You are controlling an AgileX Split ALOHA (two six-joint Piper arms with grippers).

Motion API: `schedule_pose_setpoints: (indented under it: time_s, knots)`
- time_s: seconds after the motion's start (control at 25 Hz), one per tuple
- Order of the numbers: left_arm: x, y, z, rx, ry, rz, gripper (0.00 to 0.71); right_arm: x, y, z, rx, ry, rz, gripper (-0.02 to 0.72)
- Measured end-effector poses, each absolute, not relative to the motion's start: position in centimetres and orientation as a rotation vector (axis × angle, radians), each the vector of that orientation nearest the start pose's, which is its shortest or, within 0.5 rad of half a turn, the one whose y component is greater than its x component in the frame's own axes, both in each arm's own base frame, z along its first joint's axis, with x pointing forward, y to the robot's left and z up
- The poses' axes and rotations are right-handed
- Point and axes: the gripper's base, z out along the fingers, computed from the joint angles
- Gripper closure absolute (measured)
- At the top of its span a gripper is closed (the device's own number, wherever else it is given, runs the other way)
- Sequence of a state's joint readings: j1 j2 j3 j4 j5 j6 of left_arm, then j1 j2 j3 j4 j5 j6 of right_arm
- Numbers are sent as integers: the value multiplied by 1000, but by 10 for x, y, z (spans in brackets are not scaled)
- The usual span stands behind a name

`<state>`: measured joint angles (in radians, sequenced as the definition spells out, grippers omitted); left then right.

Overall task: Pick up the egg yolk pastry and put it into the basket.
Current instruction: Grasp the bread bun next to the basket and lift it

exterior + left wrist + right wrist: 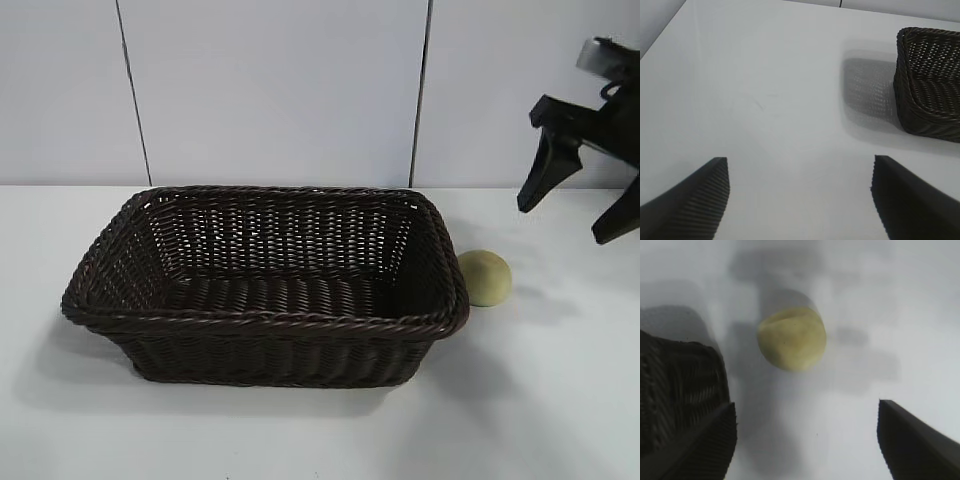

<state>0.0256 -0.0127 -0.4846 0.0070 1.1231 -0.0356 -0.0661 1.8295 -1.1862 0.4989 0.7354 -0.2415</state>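
Note:
The egg yolk pastry (pixel 485 277), a small pale yellow ball, sits on the white table just right of the basket (pixel 262 322), a large dark brown wicker one with a braided rim. My right gripper (pixel 566 222) hangs open and empty in the air above and to the right of the pastry. In the right wrist view the pastry (pixel 792 338) lies ahead of the open right gripper (pixel 806 427), beside the basket's corner (pixel 675 385). My left gripper (pixel 800 182) is open and empty over bare table, out of the exterior view, with the basket's corner (pixel 930 80) off to one side.
A white table (pixel 540 400) carries everything. A pale panelled wall (pixel 270 90) stands close behind the basket. The basket's inside shows nothing in it.

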Motion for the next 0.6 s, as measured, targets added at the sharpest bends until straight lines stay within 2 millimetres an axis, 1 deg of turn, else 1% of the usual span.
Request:
schedule_pose_setpoints:
  time_s: [0.2, 0.36, 0.6]
  knots:
    - [-8, 0, 268, -65, 2108, 3, 139, 376, 6, 168, 267, 2750, 507, 147]
    - [-8, 0, 268, -65, 2108, 3, 139, 381, 7, 152, 268, 2754, 538, 147]
    - [-8, 0, 268, -65, 2108, 3, 139, 386, 11, 142, 289, 2722, 602, 147]
